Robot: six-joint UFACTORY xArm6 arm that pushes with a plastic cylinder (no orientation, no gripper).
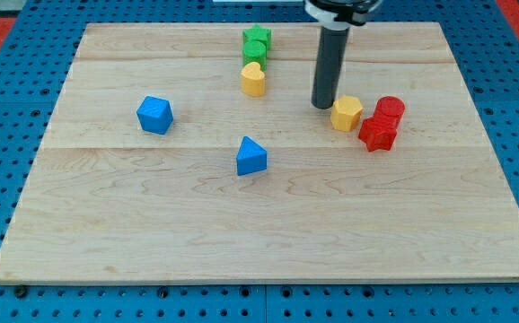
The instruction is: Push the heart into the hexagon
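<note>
A yellow heart block (253,78) lies near the view's top middle of the wooden board. A yellow hexagon block (347,113) lies to the right of centre. My tip (321,105) is the lower end of the dark rod; it rests on the board just left of the yellow hexagon, almost touching it, and well to the right of the yellow heart.
A green star block (258,38) and a green block (255,51) sit just above the heart. A red cylinder (390,109) and a red star (378,134) sit just right of the hexagon. A blue hexagon-like block (154,115) is left; a blue triangle (250,156) is at centre.
</note>
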